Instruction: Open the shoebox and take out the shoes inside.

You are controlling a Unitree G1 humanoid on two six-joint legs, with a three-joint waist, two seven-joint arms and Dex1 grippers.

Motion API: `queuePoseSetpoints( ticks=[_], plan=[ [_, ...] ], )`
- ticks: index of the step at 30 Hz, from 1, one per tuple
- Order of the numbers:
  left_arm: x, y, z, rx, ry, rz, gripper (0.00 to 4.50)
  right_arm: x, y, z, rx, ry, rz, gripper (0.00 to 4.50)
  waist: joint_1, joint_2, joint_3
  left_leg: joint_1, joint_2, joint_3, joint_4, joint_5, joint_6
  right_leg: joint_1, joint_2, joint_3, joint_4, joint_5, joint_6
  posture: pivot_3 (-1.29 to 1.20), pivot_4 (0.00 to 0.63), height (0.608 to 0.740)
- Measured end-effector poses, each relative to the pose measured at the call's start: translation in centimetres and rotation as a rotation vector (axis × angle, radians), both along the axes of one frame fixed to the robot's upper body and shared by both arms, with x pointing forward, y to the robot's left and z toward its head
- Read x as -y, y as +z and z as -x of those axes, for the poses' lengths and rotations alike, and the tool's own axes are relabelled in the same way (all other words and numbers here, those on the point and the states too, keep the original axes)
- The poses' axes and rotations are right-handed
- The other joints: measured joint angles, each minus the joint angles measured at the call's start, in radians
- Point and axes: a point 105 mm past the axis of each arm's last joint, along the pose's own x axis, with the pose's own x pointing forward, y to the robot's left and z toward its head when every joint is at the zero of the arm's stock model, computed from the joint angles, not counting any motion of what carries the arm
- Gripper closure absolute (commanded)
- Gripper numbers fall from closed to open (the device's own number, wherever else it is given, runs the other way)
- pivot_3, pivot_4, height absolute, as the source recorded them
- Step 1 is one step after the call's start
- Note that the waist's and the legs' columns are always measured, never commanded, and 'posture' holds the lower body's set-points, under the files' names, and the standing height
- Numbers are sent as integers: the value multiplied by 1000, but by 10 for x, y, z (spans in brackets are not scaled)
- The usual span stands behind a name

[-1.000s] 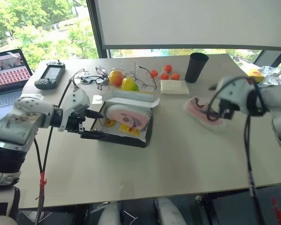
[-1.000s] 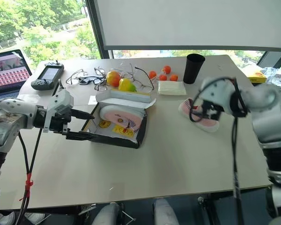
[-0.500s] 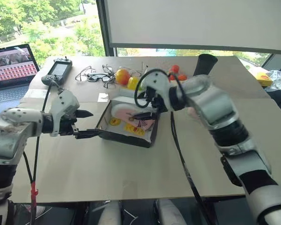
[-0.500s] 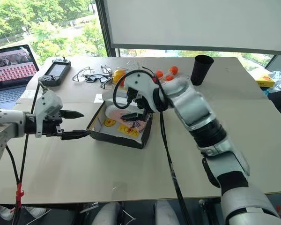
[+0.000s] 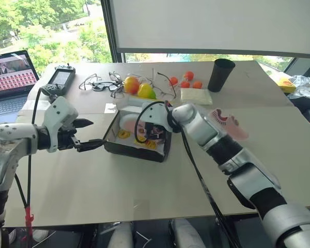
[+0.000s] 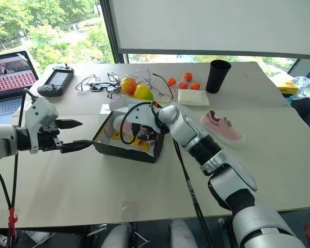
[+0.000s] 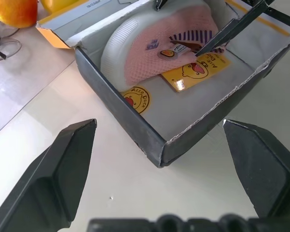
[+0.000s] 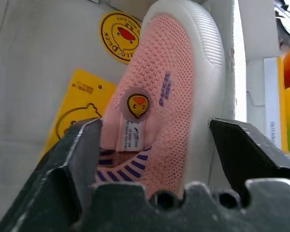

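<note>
Open shoebox (image 6: 125, 142) on table (image 6: 144, 191), white inside exposed, one pink shoe (image 8: 159, 111) lying on its side within. Right gripper (image 8: 154, 150) reaching into box, fingers (image 8: 79, 159) spread either side of shoe, not yet clamped. Left gripper (image 6: 67, 135) just beside box's left wall, jaws wide, empty. Second shoe (image 6: 221, 127) on table, right of box.

The round yellow sticker (image 7: 137, 98) in the shoebox (image 7: 135, 130) reads "Duck".

A pale tabletop (image 6: 144, 191) stands before a window (image 6: 46, 26) with green trees outside and a lowered white blind (image 6: 212, 26).
</note>
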Motion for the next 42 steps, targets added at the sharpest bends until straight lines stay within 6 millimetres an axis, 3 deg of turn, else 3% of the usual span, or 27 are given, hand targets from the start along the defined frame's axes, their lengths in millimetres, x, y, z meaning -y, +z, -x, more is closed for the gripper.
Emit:
queuePoseSetpoints(
  ticks=[9,16,19,24,30,35,42],
  plan=[
    [4,4,7,-10,-31,53,0,-2,4,-1,208,29,72,4461,0,0,0,1,0,0,0,0,0,1,0,0,0,0,0,0,150,723],
    [9,9,9,-7,-58,79,0,-9,-3,4,249,54,105,4461,0,0,0,0,0,-1,0,0,0,1,0,-1,0,0,0,0,150,723],
    [9,11,8,-4,-57,82,0,-14,8,9,256,68,60,4461,1,0,0,0,0,-1,0,0,0,0,0,-1,0,0,0,0,150,723],
    [9,13,9,0,-63,90,0,-19,35,31,105,104,-89,4461,3,0,0,0,0,-4,0,0,0,2,-1,-6,-1,0,0,0,150,723],
    [7,14,8,1,-60,88,0,3,38,57,-150,194,-73,2680,6,0,0,0,0,-8,0,0,0,4,-1,-12,-1,-1,-2,0,150,723],
    [8,19,6,20,-70,89,0,0,52,53,-71,291,65,953,-3,0,0,2,1,-8,-1,0,0,3,0,-12,0,-1,-4,0,150,723],
    [8,13,7,13,-65,87,0,3,32,27,-17,411,354,953,-1,0,0,1,1,-8,-1,0,0,3,-1,-13,0,-2,-5,0,150,723]
  ],
)
